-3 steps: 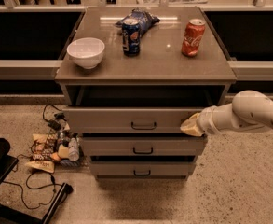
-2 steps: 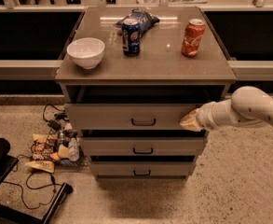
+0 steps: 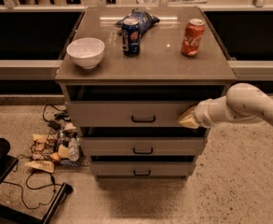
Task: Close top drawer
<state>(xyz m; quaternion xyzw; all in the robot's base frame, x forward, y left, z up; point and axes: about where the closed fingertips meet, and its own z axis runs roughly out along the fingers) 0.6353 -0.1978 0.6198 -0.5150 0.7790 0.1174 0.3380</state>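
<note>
The top drawer point(image 3: 108, 115) is the widest grey front, just under the cabinet top, with a small dark loop handle point(image 3: 143, 119) at its centre. It stands a little way out, with a dark gap showing above its front. My gripper point(image 3: 188, 119) comes in from the right on a white arm point(image 3: 248, 105). Its yellowish tip rests against the right part of the drawer's front, to the right of the handle.
Two narrower drawers point(image 3: 143, 147) sit below. On the cabinet top point(image 3: 159, 62) stand a white bowl point(image 3: 85, 52), a blue can point(image 3: 131, 36), a chip bag point(image 3: 143, 18) and a red can point(image 3: 193, 31). Snack packets and cables point(image 3: 52, 146) lie on the floor at left.
My gripper has moved slightly away from the camera against the drawer's front. The top drawer has slid a little further into the cabinet.
</note>
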